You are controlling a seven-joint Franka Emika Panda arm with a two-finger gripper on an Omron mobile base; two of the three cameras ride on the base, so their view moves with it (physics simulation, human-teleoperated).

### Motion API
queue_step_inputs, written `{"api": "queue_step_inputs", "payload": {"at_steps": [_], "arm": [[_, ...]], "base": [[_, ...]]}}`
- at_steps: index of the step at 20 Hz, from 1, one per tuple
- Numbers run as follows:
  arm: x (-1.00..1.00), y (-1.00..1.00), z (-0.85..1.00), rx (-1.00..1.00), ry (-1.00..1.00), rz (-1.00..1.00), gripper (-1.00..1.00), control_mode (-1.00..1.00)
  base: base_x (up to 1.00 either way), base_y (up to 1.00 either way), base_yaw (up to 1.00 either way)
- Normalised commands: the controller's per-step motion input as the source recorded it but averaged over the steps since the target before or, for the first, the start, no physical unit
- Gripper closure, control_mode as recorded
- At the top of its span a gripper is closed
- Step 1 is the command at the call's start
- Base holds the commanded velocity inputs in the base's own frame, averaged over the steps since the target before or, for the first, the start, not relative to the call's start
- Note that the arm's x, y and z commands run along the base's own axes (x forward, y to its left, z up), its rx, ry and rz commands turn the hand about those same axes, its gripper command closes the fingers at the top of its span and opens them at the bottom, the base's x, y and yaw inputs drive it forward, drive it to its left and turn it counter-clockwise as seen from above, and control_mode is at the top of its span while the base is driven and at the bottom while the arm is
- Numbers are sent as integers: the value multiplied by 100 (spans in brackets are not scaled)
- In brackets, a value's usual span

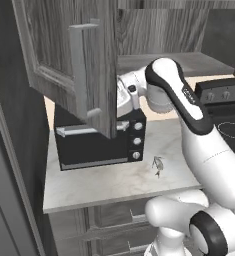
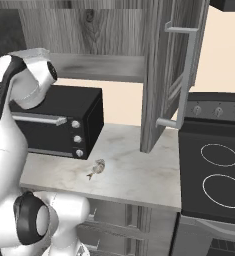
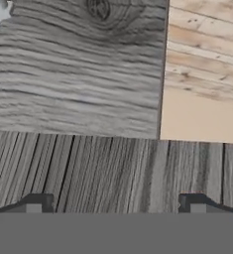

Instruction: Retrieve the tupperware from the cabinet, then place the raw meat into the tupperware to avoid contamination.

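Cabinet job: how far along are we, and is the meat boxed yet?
Done: both cabinet doors stand open. In hand: the hand view looks onto the wood-grain shelf, with the open pincer empty; I can't make out any tupperware. Left: fetch the tupperware, then box the raw meat, which lies bare on the counter in front of the toaster oven.

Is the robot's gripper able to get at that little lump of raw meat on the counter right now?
Probably yes. The raw meat lies bare on the counter before the toaster oven, nothing over it. The open gripper faces the cabinet, so it must swing down.
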Motion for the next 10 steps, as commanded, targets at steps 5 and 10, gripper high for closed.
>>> {"api": "queue_step_inputs", "payload": {"at_steps": [5, 10], "arm": [[-10, 37, -17, 0, -2, -32, -100, -100], [-1, 40, -15, 0, -1, -31, -100, -100]], "base": [[0, 0, 0], [0, 0, 0]]}}
